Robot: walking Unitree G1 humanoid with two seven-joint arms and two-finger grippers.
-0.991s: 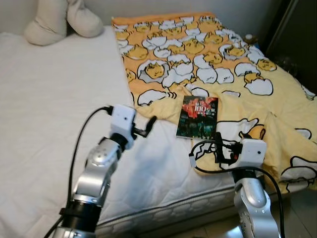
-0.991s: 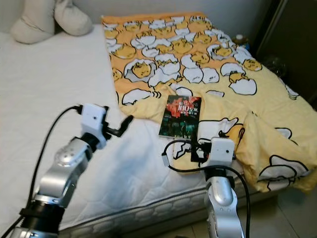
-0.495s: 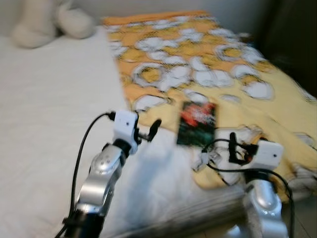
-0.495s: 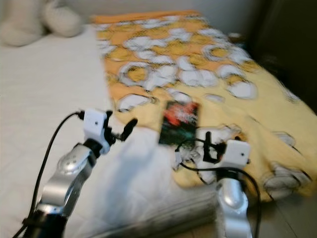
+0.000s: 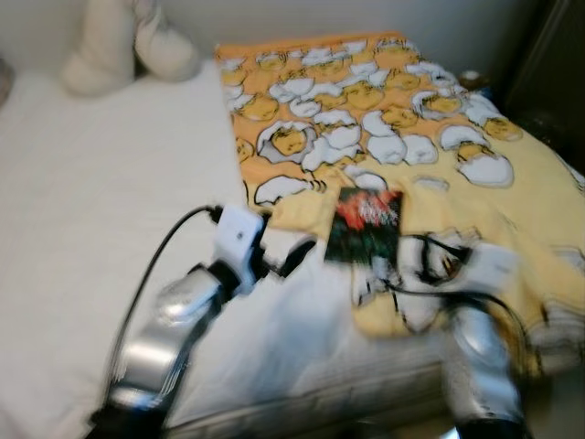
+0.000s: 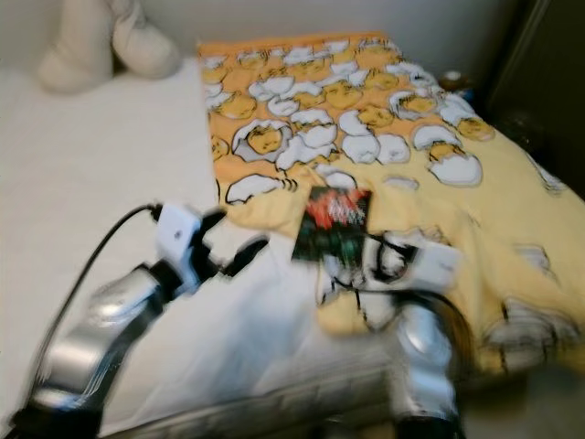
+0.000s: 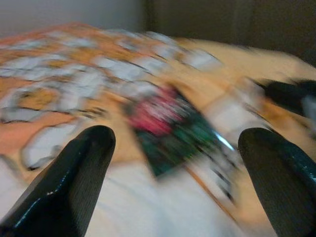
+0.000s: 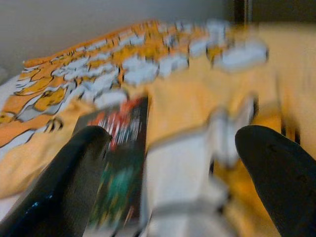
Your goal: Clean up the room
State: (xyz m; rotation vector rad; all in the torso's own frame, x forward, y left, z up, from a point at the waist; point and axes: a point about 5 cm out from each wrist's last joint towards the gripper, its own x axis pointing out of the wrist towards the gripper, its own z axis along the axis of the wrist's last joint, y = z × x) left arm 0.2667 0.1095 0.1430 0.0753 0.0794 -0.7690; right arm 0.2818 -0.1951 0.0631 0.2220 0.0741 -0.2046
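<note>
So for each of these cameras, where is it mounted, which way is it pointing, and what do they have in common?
Left eye and right eye views: on the head, looking forward and down at the bed, with the left gripper and right gripper raised.
Left wrist view: along its own open fingers toward the book.
Right wrist view: along its own open fingers, over the yellow blanket.
Shared: the book.

We see our left gripper (image 7: 177,182) with its two glossy black fingers (image 7: 74,182) spread wide apart, holding nothing. Between them, blurred, lies a dark rectangular book with a red and green cover (image 7: 173,126), resting on the yellow-orange blanket printed with white egg shapes (image 7: 74,74). Bare white mattress (image 7: 148,212) shows nearest the fingers.
</note>
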